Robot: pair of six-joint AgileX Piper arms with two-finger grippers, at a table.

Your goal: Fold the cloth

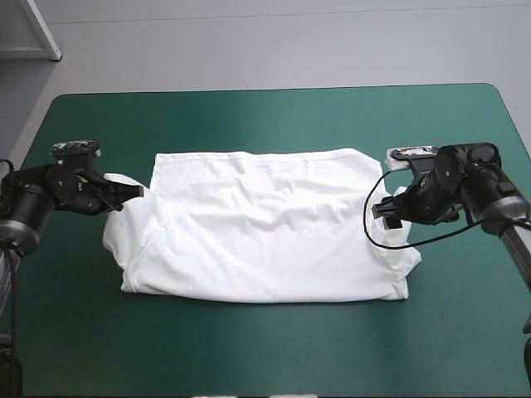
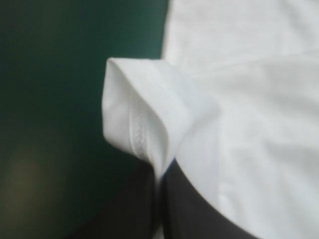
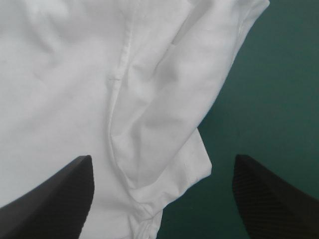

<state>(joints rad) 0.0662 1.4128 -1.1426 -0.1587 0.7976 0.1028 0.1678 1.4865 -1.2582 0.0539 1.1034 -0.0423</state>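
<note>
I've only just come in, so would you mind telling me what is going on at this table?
Two robot arms are working on a white T-shirt lying spread out on the teal-green table. The left gripper is shut on the near sleeve, pinching the fabric by its hem. The right gripper is open, its fingers standing either side of the opposite sleeve, which it has not yet grasped.

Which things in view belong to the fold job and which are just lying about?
Job: T-shirt, laid out on the table; left hand, shut on its sleeve; right hand, open over the other sleeve.
Lying about: none seen, only the teal-green cover underneath.
</note>
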